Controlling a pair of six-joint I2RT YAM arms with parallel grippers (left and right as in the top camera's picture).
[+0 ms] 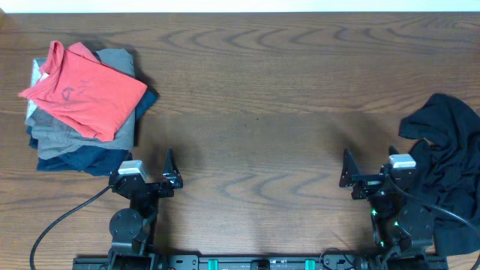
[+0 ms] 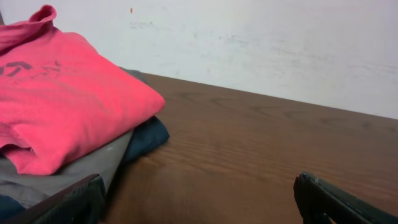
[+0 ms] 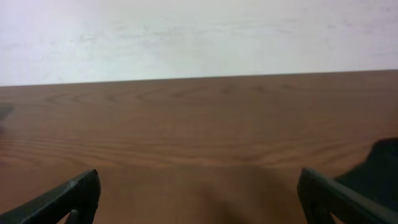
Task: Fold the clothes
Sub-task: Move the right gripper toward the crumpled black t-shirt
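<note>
The crumpled black soft-fabric shirt (image 1: 450, 142) lies at the tabletop's right edge toward the near corner, its long axis running along that edge. The left gripper (image 2: 199, 200) and right gripper (image 3: 199, 194) both have their jaws wide apart.

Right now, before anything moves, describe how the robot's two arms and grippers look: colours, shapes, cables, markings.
Both arms are black with rounded joint housings. Each wrist carries a small silver-white block. The left gripper and right gripper have dark, tapering fingers. A black cable loops from the left arm; green lights glow on the right arm. No markings are readable.
</note>
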